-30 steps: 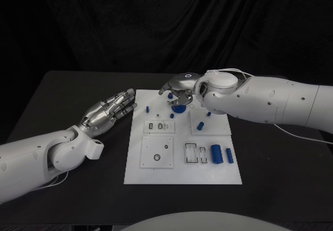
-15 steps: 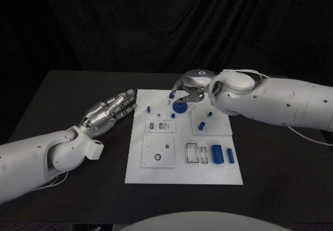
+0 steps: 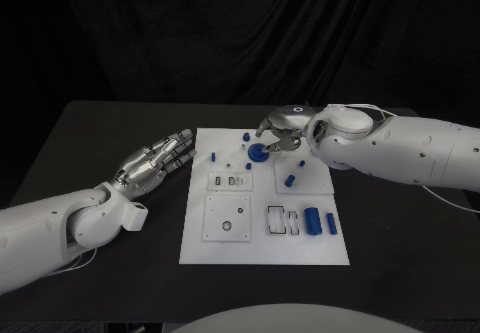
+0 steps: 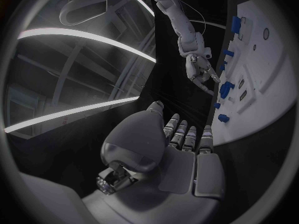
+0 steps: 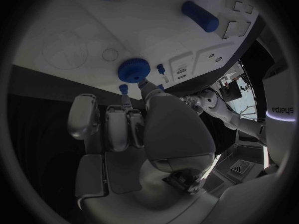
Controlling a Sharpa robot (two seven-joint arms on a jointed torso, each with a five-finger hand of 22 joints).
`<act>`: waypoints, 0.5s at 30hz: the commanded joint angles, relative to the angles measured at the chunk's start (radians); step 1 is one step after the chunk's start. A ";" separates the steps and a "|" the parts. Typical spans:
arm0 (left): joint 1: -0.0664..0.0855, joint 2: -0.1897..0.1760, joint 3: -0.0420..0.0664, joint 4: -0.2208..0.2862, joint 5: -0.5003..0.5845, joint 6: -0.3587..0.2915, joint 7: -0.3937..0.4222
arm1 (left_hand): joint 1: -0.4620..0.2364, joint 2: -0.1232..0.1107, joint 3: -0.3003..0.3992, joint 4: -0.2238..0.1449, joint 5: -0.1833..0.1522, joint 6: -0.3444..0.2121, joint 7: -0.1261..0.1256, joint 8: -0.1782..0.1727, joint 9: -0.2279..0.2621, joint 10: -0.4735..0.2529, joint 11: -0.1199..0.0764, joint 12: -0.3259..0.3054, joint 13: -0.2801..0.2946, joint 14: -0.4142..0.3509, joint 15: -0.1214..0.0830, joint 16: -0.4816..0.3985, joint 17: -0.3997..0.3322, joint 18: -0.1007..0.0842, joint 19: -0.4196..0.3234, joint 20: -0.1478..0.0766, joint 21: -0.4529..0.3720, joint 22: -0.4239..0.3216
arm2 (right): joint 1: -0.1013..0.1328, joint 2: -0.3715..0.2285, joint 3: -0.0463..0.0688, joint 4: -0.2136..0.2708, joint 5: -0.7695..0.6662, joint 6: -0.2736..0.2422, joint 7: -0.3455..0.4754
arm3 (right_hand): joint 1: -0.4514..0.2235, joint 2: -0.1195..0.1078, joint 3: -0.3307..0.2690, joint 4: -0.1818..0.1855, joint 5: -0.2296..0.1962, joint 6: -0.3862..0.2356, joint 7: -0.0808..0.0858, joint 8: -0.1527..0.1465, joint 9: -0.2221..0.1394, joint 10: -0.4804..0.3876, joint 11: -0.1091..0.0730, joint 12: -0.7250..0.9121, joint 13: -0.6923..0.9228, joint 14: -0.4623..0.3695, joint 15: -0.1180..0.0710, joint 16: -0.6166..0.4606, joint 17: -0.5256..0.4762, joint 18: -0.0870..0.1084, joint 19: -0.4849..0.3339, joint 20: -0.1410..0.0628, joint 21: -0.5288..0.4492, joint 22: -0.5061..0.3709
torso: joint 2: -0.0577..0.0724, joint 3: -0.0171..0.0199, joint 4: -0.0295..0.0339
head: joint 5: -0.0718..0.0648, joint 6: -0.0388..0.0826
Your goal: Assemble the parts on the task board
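Head view: right hand (image 3: 281,134) at the task board (image 3: 262,239)'s 12 o'clock, fingertips touching the blue disc (image 3: 258,153), probably about to grasp it; grasp unclear. Left hand (image 3: 158,161) flat, released, at 9 o'clock. Right wrist view: a fingertip (image 5: 142,85) meets the disc.

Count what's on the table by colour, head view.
blue parts: 8
white board: 1
silver hands: 2
Total: 11
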 commanded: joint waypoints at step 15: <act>-0.005 0.004 0.001 -0.002 0.001 0.015 0.075 | 0.009 -0.002 0.008 -0.001 0.004 -0.003 0.001 0.003 0.001 -0.001 0.003 -0.003 -0.001 0.001 0.009 -0.006 -0.001 0.005 0.000 0.005 -0.004 -0.001 | -0.033 0.026 0.001 -0.033 -0.006 0.036 -0.036 | -0.002 0.000 -0.011 -0.007 -0.013 -0.009 0.002 -0.009 -0.003 -0.008 0.002 -0.008 0.138 -0.001 0.008 -0.006 0.030 0.010 -0.008 0.003 -0.010 0.058 | 0.000 -0.0014 0.0011 | -0.001 -0.006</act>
